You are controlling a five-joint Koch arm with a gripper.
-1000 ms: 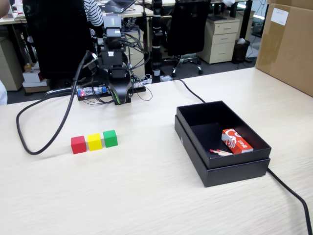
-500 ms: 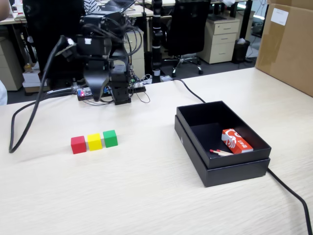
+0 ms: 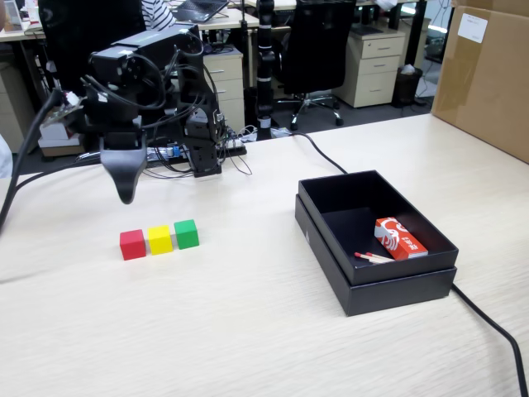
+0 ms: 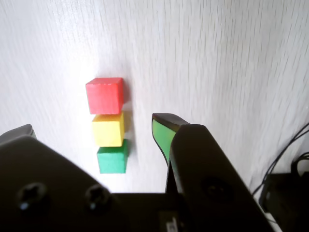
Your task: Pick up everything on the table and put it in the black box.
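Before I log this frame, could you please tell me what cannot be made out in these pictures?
- Gripper state: the fixed view shows one tip; in the wrist view the other jaw is cut off at the left edge.
- Printing on the red-and-white packet: too small in the fixed view.
- Near inner corner of the black box: hidden by its own wall.
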